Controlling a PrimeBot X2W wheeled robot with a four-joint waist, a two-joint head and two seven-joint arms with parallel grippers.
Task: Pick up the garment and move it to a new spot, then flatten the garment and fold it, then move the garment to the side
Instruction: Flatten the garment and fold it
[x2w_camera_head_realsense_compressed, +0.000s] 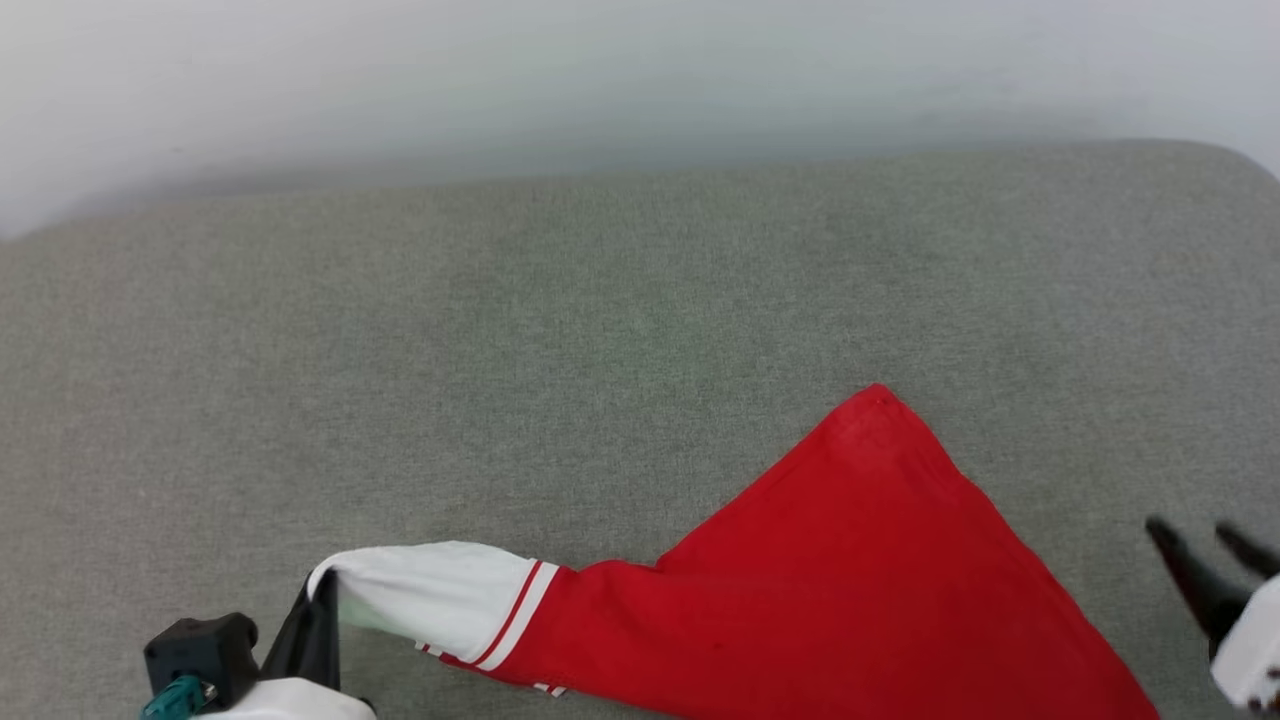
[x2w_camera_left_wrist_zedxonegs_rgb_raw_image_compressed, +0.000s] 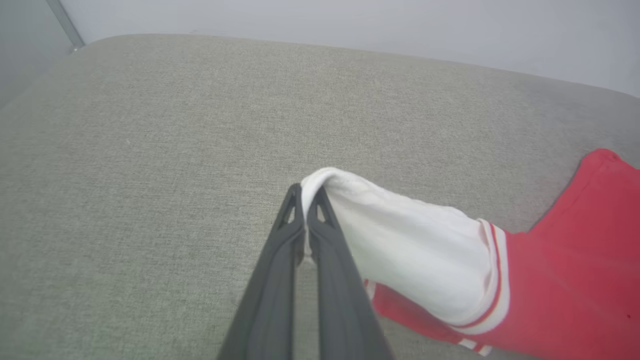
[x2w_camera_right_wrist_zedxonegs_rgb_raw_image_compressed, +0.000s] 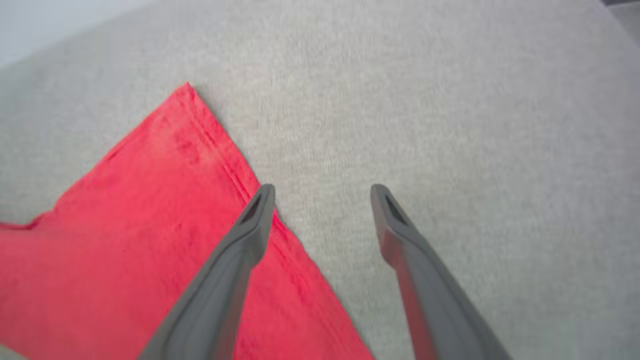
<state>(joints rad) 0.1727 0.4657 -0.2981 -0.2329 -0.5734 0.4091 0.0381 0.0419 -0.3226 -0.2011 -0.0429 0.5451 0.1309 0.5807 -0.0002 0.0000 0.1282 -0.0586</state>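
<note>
The garment (x2w_camera_head_realsense_compressed: 850, 580) is a red jersey with a white sleeve (x2w_camera_head_realsense_compressed: 440, 600) edged in red-white trim, lying on the grey cushion at the lower middle and right of the head view. My left gripper (x2w_camera_head_realsense_compressed: 322, 588) is shut on the end of the white sleeve (x2w_camera_left_wrist_zedxonegs_rgb_raw_image_compressed: 400, 245), its fingers (x2w_camera_left_wrist_zedxonegs_rgb_raw_image_compressed: 320, 220) pinching the cloth and holding it a little off the surface. My right gripper (x2w_camera_head_realsense_compressed: 1195, 535) stands open at the lower right, just past the red hem (x2w_camera_right_wrist_zedxonegs_rgb_raw_image_compressed: 235, 170); its fingers (x2w_camera_right_wrist_zedxonegs_rgb_raw_image_compressed: 257, 210) have nothing between them. No lettering shows.
A broad grey fabric cushion (x2w_camera_head_realsense_compressed: 560, 330) spreads under everything, with a pale wall (x2w_camera_head_realsense_compressed: 600, 70) behind its rounded far edge. Bare cushion lies to the left and beyond the jersey (x2w_camera_left_wrist_zedxonegs_rgb_raw_image_compressed: 575, 280).
</note>
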